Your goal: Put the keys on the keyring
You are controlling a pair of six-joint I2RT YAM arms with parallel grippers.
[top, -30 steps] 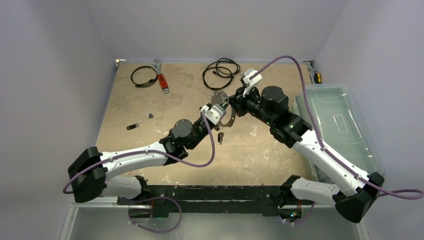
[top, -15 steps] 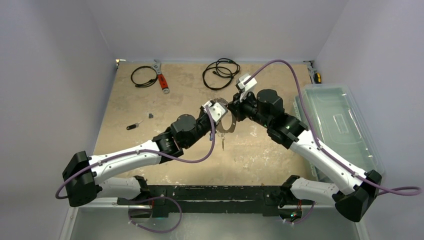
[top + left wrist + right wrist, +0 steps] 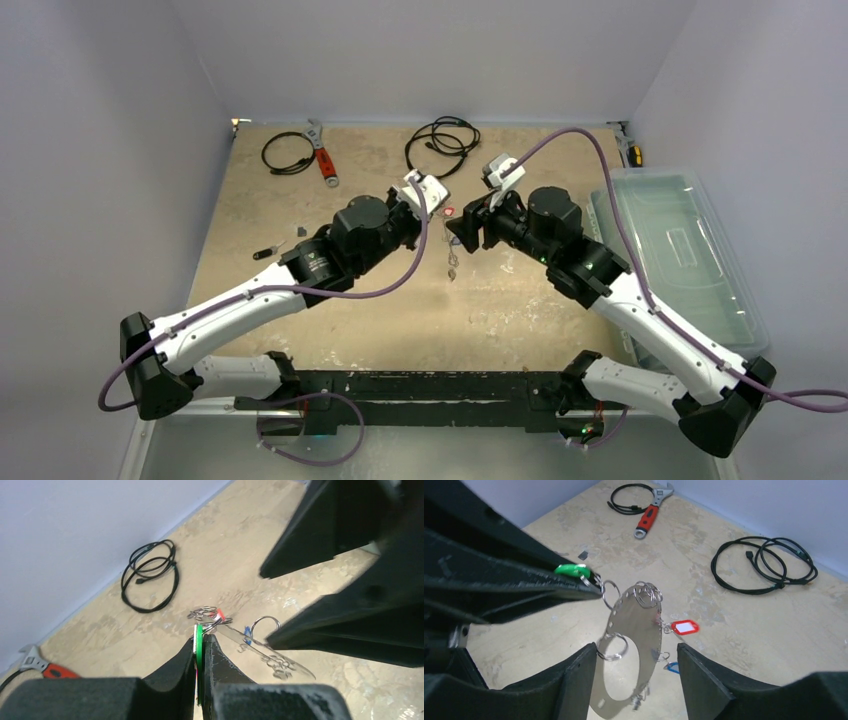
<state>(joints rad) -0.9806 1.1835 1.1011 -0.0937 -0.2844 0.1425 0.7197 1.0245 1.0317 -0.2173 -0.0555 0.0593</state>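
Note:
My left gripper [image 3: 201, 639] is shut on the green tag [image 3: 199, 647] of one of the keys. From that key's split ring hangs the keyring [image 3: 634, 612], a flat silvery plate with an oval hole, in mid-air over the table's middle. More split rings hang on it, along with a red tag [image 3: 685, 627] and a blue tag [image 3: 670, 667]. My right gripper [image 3: 636, 650] is open, its fingers on either side of the keyring's lower half. The plate's edge lies against, or very near, its left finger [image 3: 579, 675]. From above, the two grippers meet near the red tag [image 3: 450, 211].
A red-handled wrench [image 3: 322, 160] and two black coiled cables [image 3: 288, 152] [image 3: 442, 140] lie along the far wall. A dark-tagged key [image 3: 265, 252] lies on the left of the table. A clear plastic bin [image 3: 680, 250] stands at the right.
The right gripper has opened and let go of the keyring. The left gripper has moved slightly to the left with the green tag, and the keyring now hangs from it.

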